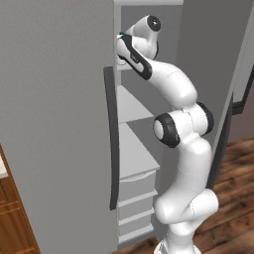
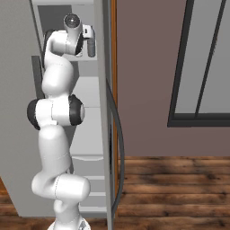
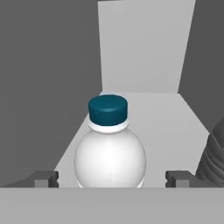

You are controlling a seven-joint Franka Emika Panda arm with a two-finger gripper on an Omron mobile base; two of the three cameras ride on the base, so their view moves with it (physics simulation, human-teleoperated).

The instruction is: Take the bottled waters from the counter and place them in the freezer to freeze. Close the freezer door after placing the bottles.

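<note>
The gripper (image 3: 112, 179) stood spread wide, its two dark fingertips (image 3: 43, 179) well clear on either side of a water bottle (image 3: 109, 153), so the bottle looked let go rather than held. The bottle stood upright on an upper white shelf (image 3: 175, 113) inside the freezer (image 1: 134, 106), its dark blue cap (image 3: 108, 108) pointing up toward the back wall. A second ribbed grey shape sat at the right edge of the hand view (possibly another bottle, though too little of it showed to be sure). In the right base view a slim grey bottle (image 2: 91, 45) stood on that shelf just beside the hand.

Such a bottle would likely be light to moderate in weight when full, with smooth, rounded plastic walls that give a little and could slip under a loose pinch. The straight body below the shoulder seemed the best place to grip, not the cap. The freezer door (image 1: 54, 124) with its long dark handle (image 1: 112, 139) stood open, not yet shut.
</note>
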